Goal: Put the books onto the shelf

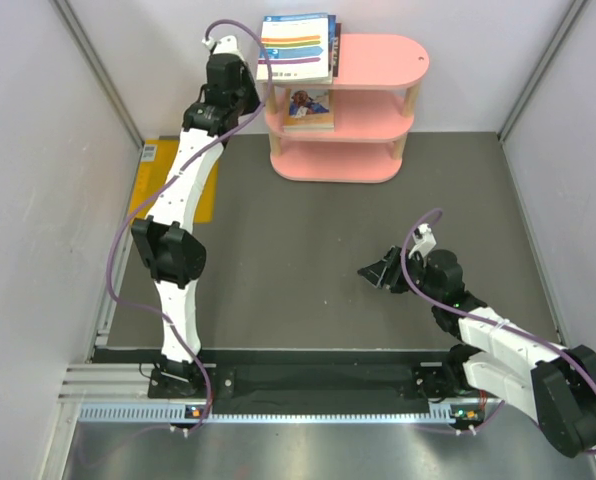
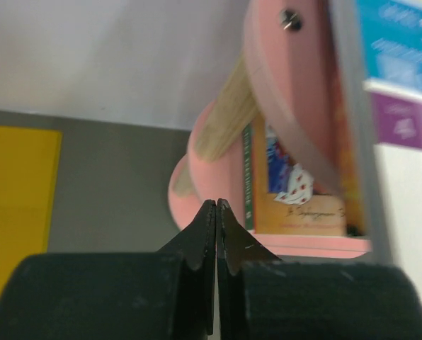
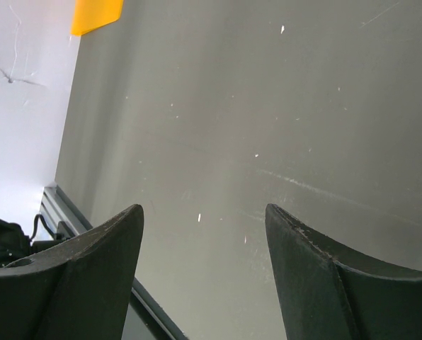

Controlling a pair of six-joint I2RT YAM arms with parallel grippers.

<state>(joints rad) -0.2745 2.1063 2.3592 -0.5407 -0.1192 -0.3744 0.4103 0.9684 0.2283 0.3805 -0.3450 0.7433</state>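
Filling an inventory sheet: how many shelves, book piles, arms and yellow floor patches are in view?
Shelf: 1
Book piles: 2, top and middle tier
Arms: 2, left and right
Yellow patch: 1
Total: 6

Bright, even light with soft shadows; the small pink oval-boarded shelf [image 2: 282,85] is blurred (left wrist view).

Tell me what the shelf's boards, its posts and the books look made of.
Shelf boards: likely painted wood or fibreboard, smooth matte pink, with a screw head sunk in. Posts: bare light wood, faint grain. Books: paper, thin, with printed covers.
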